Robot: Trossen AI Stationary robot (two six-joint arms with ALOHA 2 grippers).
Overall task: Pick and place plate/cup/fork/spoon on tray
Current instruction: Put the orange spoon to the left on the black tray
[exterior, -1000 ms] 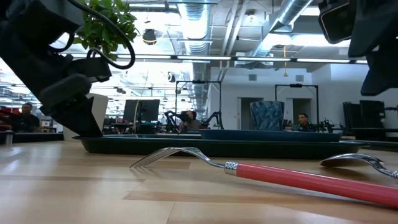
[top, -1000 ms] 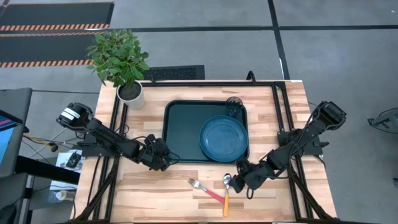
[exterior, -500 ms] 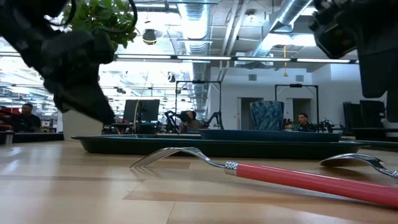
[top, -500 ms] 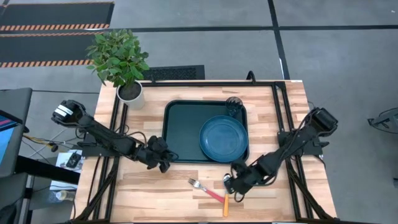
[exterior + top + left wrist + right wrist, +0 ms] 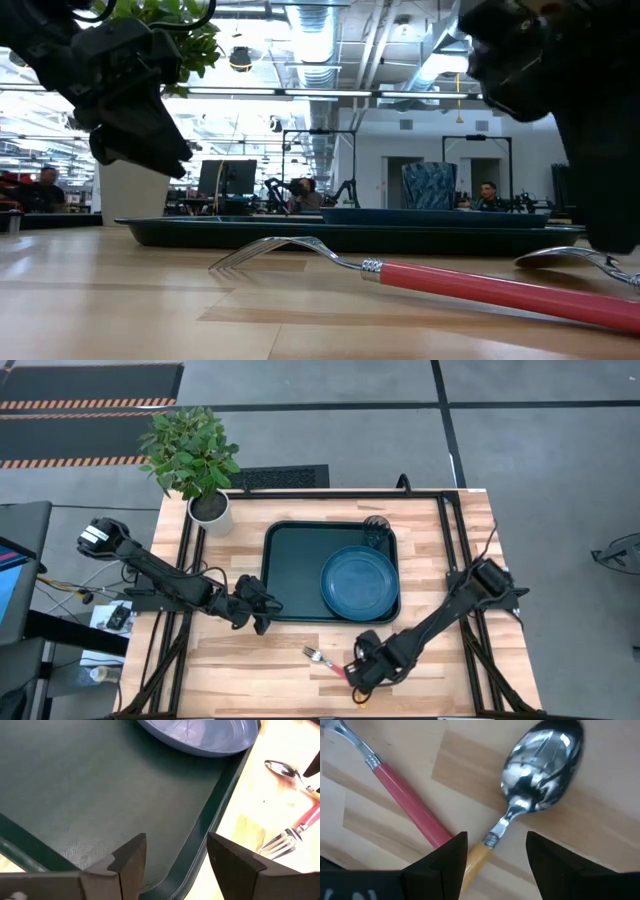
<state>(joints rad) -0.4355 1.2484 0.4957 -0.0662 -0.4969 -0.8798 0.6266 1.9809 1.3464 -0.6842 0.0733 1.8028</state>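
since a second ago the right arm has stretched further across the near part of the table, and its right gripper [image 5: 362, 670] has slid from beside the spoon's bowl to sit right over the cutlery. the left arm has drawn its elbow back a little, while the left gripper [image 5: 262, 604] stays by the tray's left edge.

the right arm now lies long and low, reaching from the table's right side toward the front middle, wrist bent down. its fingers [image 5: 451, 854] stand apart, straddling the spot where the spoon [image 5: 540, 765] narrows into its orange handle. the silver bowl lies just ahead of the fingertips, flat on the wooden table [image 5: 250, 660]. the fork [image 5: 405, 795] lies just beside the spoon, its red handle running in at an angle so the two nearly meet close to one finger; its tines point toward the left.

the left arm hangs low over the tray's [image 5: 290, 560] near left corner, fingers [image 5: 131, 854] parted with nothing between them.

the plate [image 5: 360, 582] rests on the tray's right half, and the cup [image 5: 376, 528] stands in the tray's far right corner, just beyond the plate. a potted plant [image 5: 195, 465] stands at the table's far left corner.
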